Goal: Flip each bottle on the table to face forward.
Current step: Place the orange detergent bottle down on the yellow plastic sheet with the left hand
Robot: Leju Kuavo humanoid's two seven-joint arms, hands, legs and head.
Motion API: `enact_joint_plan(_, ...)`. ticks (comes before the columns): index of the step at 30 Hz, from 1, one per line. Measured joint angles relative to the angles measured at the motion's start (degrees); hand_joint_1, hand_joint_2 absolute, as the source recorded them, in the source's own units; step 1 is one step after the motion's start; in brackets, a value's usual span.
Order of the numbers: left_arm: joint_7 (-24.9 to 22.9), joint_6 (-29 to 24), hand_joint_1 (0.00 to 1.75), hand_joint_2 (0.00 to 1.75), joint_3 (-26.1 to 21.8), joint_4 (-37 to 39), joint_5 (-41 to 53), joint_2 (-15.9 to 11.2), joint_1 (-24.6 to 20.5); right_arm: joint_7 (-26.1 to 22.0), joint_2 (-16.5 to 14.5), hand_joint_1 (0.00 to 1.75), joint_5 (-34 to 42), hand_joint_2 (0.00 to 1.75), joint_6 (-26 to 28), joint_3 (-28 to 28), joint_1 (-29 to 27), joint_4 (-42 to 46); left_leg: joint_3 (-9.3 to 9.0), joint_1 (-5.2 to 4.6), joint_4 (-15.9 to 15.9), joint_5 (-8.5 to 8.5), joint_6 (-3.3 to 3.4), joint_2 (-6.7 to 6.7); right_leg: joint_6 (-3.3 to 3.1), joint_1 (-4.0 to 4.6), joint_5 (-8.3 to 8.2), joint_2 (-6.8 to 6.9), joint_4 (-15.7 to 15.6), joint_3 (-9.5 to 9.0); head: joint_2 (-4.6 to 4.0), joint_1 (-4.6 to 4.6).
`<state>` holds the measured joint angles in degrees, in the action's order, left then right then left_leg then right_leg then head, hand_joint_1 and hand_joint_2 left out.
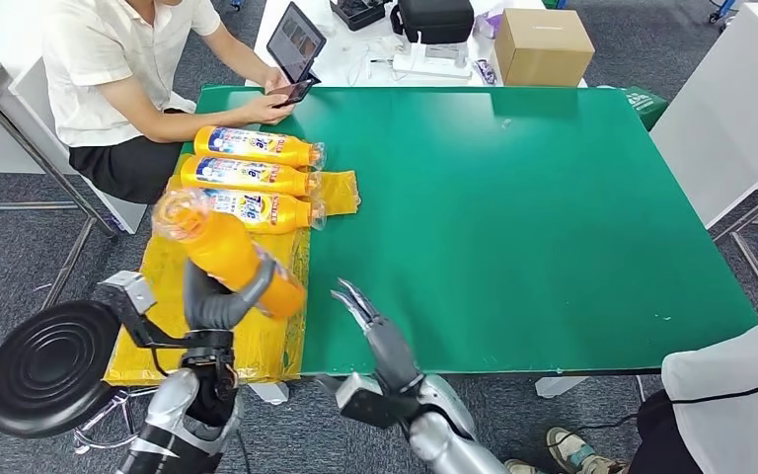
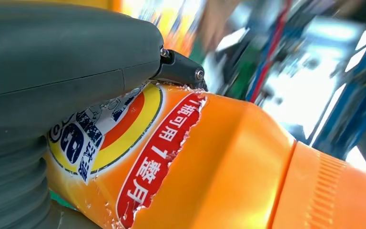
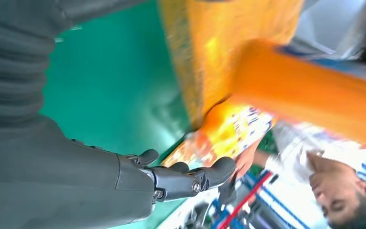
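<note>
Left hand (image 1: 219,301) wrapped around an orange bottle (image 1: 225,249), lifted clear of the yellow mat (image 1: 158,326) and tilted, cap end toward the camera and smeared by motion. Close up from the left wrist: label (image 2: 124,148) torn along one edge, thick thumb pressed across it. Right hand (image 1: 367,314) empty, fingers straight and apart, poised over the near edge of the green table (image 1: 513,217), just beside the held bottle. Three more bottles (image 1: 252,178) lying side by side farther along the mat, labels up, caps pointing right. Beyond them, a seated person (image 1: 118,69) busy with a phone. By the look of it, three bottles sorted already and a fourth mid-turn, not yet laid down. Left to do, likely: setting this one beside the row, label up.
</note>
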<state>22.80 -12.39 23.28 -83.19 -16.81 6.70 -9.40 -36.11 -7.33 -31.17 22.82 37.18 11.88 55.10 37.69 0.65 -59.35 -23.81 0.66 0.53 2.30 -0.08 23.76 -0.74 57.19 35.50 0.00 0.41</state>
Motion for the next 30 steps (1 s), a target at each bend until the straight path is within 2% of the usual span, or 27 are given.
enact_joint_plan(3, 2.5, -13.8, 1.75, 1.75, -2.0, -1.2, 18.4, -0.4, -0.3, 1.0, 1.9, 0.00, -3.5, 0.00, 2.5, 0.0, -2.9, 2.6, 0.00, 0.00, 0.0, 0.00, 0.00, -0.01, 0.00, 0.00, 0.00, 0.00, 0.0, 0.02, 0.00, 0.00)
enact_joint_plan(5, 1.0, -22.7, 1.75, 1.75, -3.6, -1.0, 35.2, -0.6, -0.9, 1.2, 2.6, 0.00, -4.5, 0.00, 3.1, -0.2, -4.4, 3.7, 0.00, 0.00, 0.0, 0.00, 0.00, 0.00, 0.00, 0.00, 0.00, 0.00, 0.0, 0.02, 0.00, -0.01)
enact_joint_plan(7, -1.7, -26.6, 1.75, 1.75, -5.3, 0.4, 49.3, -0.6, -2.1, 1.2, 2.8, 0.00, -5.0, 0.00, 3.2, -0.7, -5.5, 4.5, -0.01, 0.00, 0.0, 0.01, 0.00, 0.01, 0.00, 0.00, 0.00, 0.01, 0.0, 0.02, 0.00, 0.00)
enact_joint_plan(10, -7.2, -26.1, 1.75, 1.75, -6.8, 5.1, 61.5, -0.6, -4.9, 1.0, 2.8, 0.00, -5.3, 0.00, 3.2, -1.2, -6.5, 5.4, -0.03, 0.00, 0.0, 0.02, 0.00, -0.02, -0.01, 0.00, -0.01, 0.00, 0.0, 0.03, 0.00, 0.00)
enact_joint_plan(14, -14.0, -22.3, 1.75, 1.75, -7.0, 16.3, 72.2, -0.6, -10.5, 0.1, 2.2, 0.00, -5.1, 0.00, 2.0, -1.5, -6.9, 6.1, -0.04, 0.00, 0.0, 0.05, 0.01, -0.03, -0.01, 0.00, -0.04, 0.00, 0.0, 0.03, 0.00, 0.00)
enact_joint_plan(20, -15.1, -14.3, 1.75, 1.75, -6.9, 34.0, 72.2, 0.9, -18.4, -1.1, 1.1, 0.00, -3.4, 0.00, -0.1, -1.5, -6.9, 6.2, -0.03, 0.00, 0.0, 0.07, 0.01, -0.04, 0.00, -0.01, -0.05, -0.01, 0.0, 0.01, 0.00, 0.00)
enact_joint_plan(25, -14.8, -10.5, 1.75, 1.75, -6.9, 43.7, 69.8, 2.4, -22.2, -2.0, 0.6, 0.00, -1.9, 0.00, -1.0, -1.5, -6.9, 6.2, 0.00, -0.01, 0.0, 0.04, 0.00, -0.01, 0.00, -0.01, -0.03, 0.00, 0.0, 0.02, 0.00, 0.00)
enact_joint_plan(26, -15.3, -10.5, 1.62, 1.75, -6.8, 45.1, 70.2, 2.6, -23.0, -2.2, 0.5, 0.00, -1.6, 0.00, -1.0, -1.5, -6.9, 6.2, 0.00, -0.01, 0.0, 0.03, 0.00, 0.00, 0.00, -0.01, -0.03, 0.00, 0.0, 0.01, 0.00, 0.00)
enact_joint_plan(28, -17.5, -11.0, 1.00, 1.75, -6.5, 47.8, 71.6, 2.9, -24.5, -2.5, 0.2, 0.00, -1.2, 0.00, -1.1, -1.5, -6.9, 6.2, -0.02, -0.01, 0.0, 0.02, -0.01, 0.00, -0.01, 0.00, -0.02, 0.00, 0.0, 0.00, 0.00, -0.01)
enact_joint_plan(29, -18.6, -11.2, 0.56, 1.75, -6.3, 48.9, 72.5, 3.0, -25.1, -2.6, 0.1, 0.00, -1.0, 0.00, -1.1, -1.5, -6.9, 6.2, -0.03, 0.00, 0.0, 0.02, -0.01, -0.01, -0.01, 0.00, -0.02, -0.01, 0.0, 0.00, 0.00, -0.01)
enact_joint_plan(30, -19.7, -11.2, 0.25, 1.75, -6.0, 50.0, 73.3, 3.1, -25.7, -2.6, 0.0, 0.00, -0.9, 0.00, -1.1, -1.5, -6.9, 6.2, -0.04, 0.00, 0.0, 0.02, -0.01, -0.02, -0.01, 0.00, -0.03, -0.02, 0.0, 0.00, 0.00, -0.01)
